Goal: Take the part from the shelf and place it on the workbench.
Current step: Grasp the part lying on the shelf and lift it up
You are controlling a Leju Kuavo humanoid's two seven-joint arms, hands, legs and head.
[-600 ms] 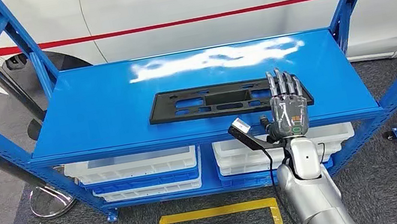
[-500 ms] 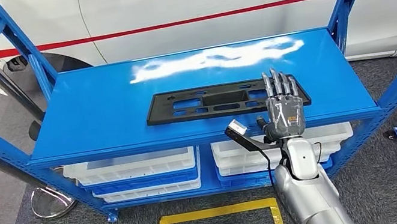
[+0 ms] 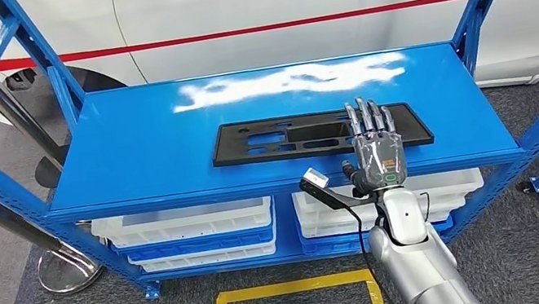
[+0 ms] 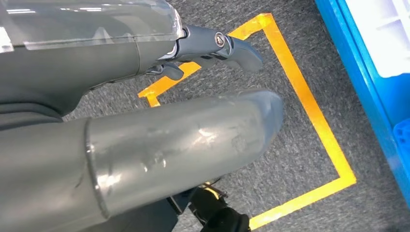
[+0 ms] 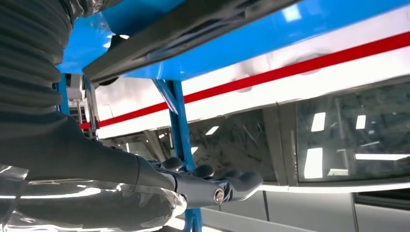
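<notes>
Nearest, the right hand (image 3: 379, 152) is held flat with fingers spread, empty, above the right end of the part (image 3: 319, 134), which lies on the shelf (image 3: 134, 154); the thin part could be pushed away if fingertips merely slide over it
</notes>
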